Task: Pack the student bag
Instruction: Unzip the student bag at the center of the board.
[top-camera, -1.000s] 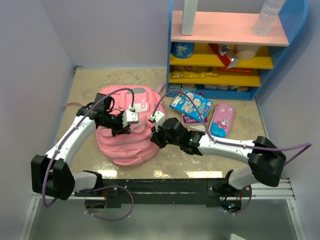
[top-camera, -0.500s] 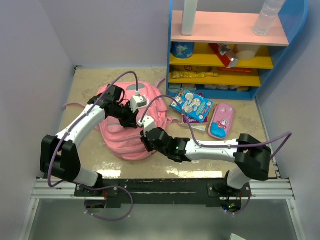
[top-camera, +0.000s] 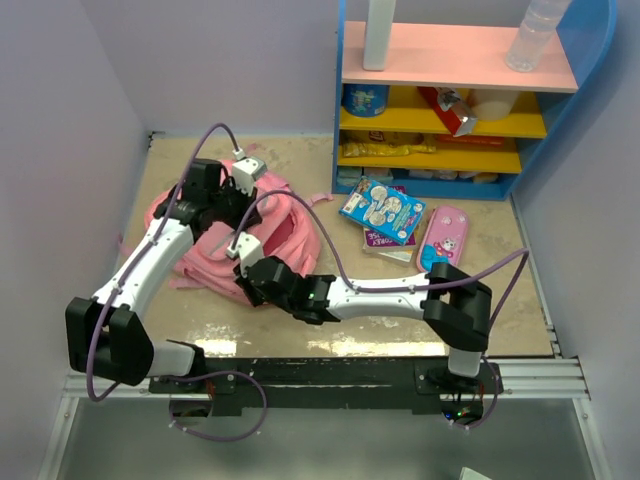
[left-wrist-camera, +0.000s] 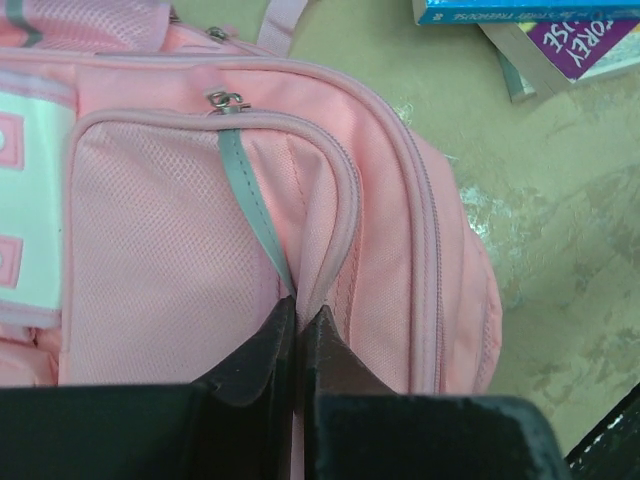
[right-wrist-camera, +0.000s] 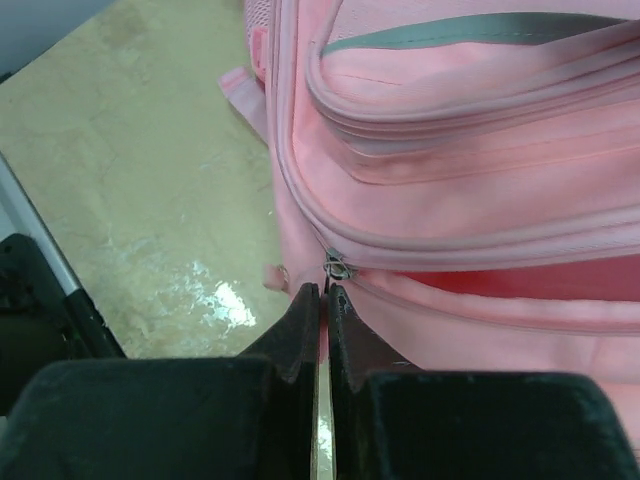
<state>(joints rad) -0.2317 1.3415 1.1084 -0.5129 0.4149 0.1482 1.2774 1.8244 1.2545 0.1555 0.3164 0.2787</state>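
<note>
The student bag (top-camera: 215, 245) is a pink backpack lying left of centre on the table. My left gripper (top-camera: 238, 212) reaches over its far side. In the left wrist view this left gripper (left-wrist-camera: 297, 312) is shut on a fold of the student bag (left-wrist-camera: 170, 240) at the pocket edge, beside a grey strip (left-wrist-camera: 250, 205). My right gripper (top-camera: 250, 288) is at the bag's near edge. Seen from the right wrist, the right gripper (right-wrist-camera: 325, 292) is shut on the pull of a zip slider (right-wrist-camera: 337, 267) on the student bag (right-wrist-camera: 480, 130). A red gap (right-wrist-camera: 540, 285) shows beside the slider.
A blue book (top-camera: 382, 208) lies on a purple one (top-camera: 390, 243) to the bag's right, with a glossy pink pencil case (top-camera: 443, 240) beyond them. A blue, yellow and pink shelf unit (top-camera: 450, 100) stands at the back right. Walls close the left and back.
My right arm has swung left and the bag has shifted left with it. My right gripper has travelled left along the bag's near edge; the left one has risen toward the far side.
</note>
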